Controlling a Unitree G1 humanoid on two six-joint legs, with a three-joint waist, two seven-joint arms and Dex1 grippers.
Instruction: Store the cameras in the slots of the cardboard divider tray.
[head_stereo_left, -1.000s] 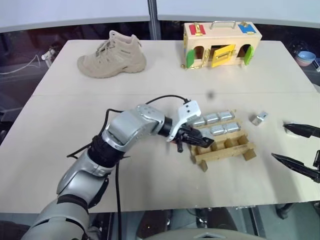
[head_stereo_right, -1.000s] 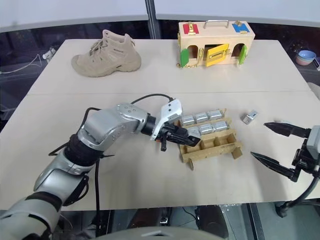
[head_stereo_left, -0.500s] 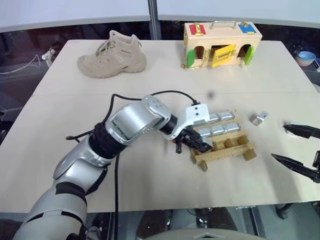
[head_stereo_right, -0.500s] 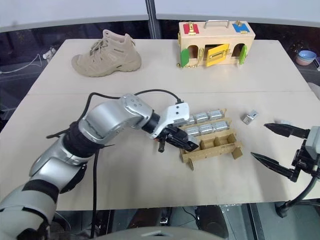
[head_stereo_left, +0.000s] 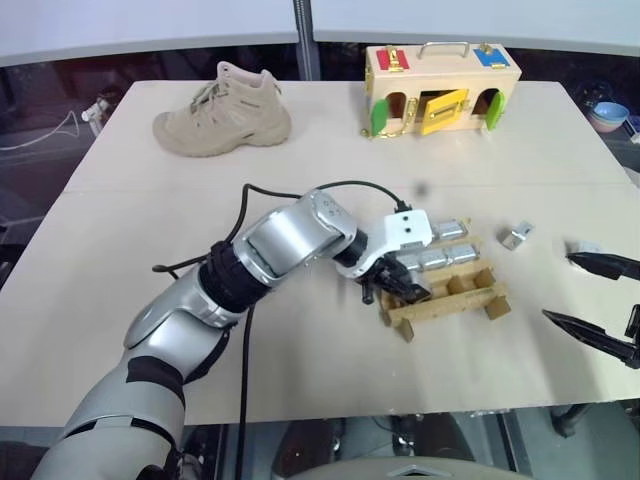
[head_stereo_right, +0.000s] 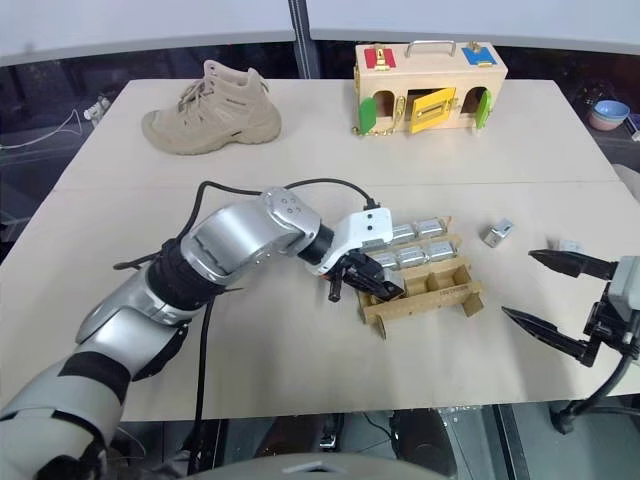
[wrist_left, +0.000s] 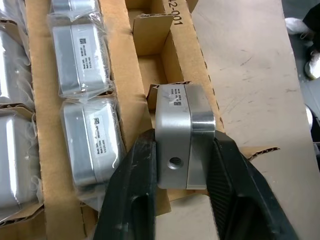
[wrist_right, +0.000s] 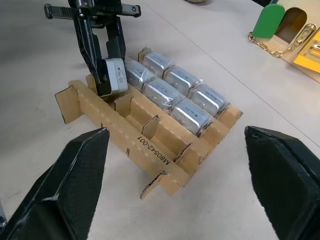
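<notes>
A: We see the left gripper (wrist_left: 182, 165) over the near-left corner slot of the cardboard divider tray (wrist_right: 150, 145), its fingers (wrist_left: 132, 190) pinching a bare silver camera (wrist_left: 182, 145) that sits partly in the slot.

B: Agreed. Six wrapped cameras (wrist_right: 172, 87) fill the two far rows, it seems. Another camera (head_stereo_left: 517, 236) lies loose on the bench (head_stereo_left: 300, 150), right of the tray.

A: The right gripper (head_stereo_right: 545, 290) hovers well apart, fingers spread wide, holding nothing.

left pincer (head_stereo_left: 403, 289) over cardboard divider tray (head_stereo_left: 455, 303), boot (head_stereo_left: 222, 111) beyond
</notes>
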